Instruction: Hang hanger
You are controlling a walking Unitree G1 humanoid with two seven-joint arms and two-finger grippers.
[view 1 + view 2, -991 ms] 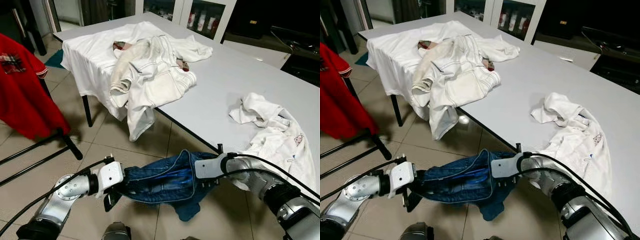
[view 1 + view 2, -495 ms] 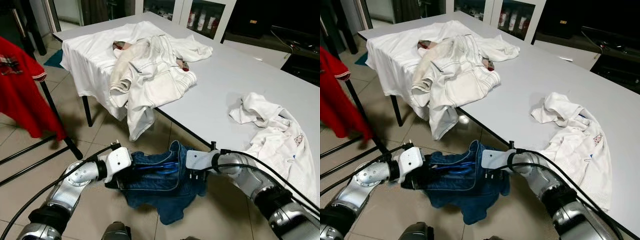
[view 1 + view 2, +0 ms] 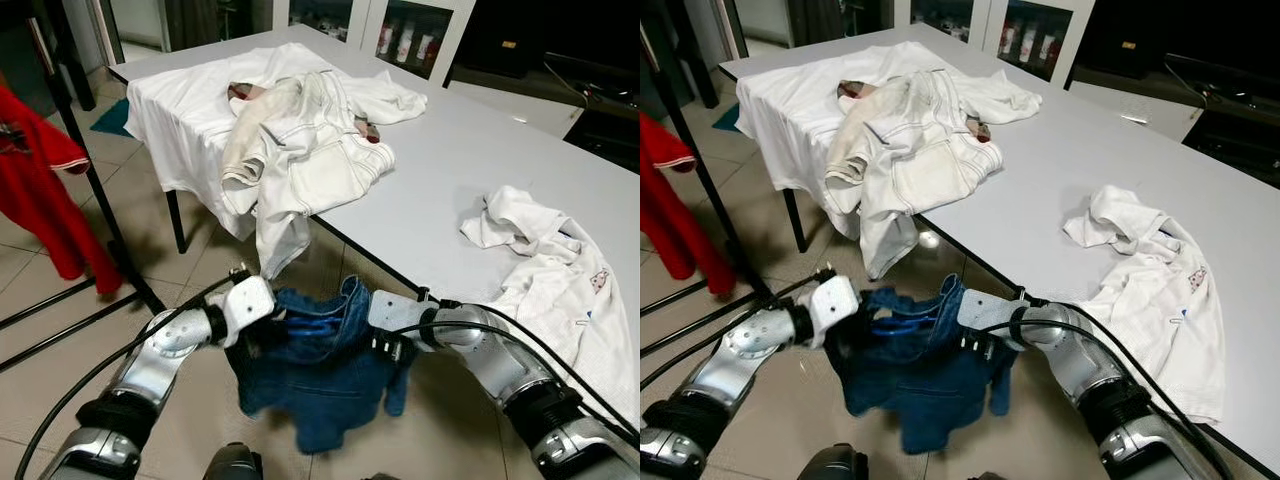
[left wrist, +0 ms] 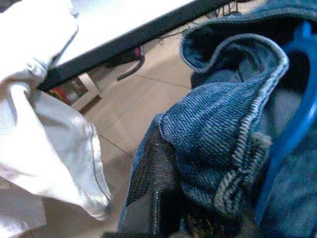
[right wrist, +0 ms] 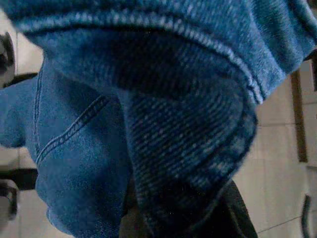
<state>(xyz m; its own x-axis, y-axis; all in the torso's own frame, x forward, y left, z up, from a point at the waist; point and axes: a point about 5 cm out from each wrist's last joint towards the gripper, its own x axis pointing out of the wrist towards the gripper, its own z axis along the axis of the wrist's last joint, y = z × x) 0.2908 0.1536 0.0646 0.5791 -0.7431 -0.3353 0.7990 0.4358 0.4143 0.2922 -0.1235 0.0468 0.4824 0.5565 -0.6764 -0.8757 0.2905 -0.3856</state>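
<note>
Both grippers, left [image 3: 262, 330] and right [image 3: 385, 340], have closed in since earlier; finger state unreadable. Denim [image 3: 320, 385] on blue hanger [image 3: 310, 323] hangs between them, 6 o'clock of table [image 3: 470, 170]. Tiled floor [image 3: 60, 350]; red garment [image 3: 40, 200] at 9.

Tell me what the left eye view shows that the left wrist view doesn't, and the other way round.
Left eye view alone: the red garment on the rack at the robot's left, the crumpled white garment on the grey table, and both arms holding up the denim garment below the table edge.

Left wrist view alone: the denim's weave and stitched hem close up.

Both: the denim, the blue hanger inside it, hanging white cloth, the table edge and tiled floor.
</note>
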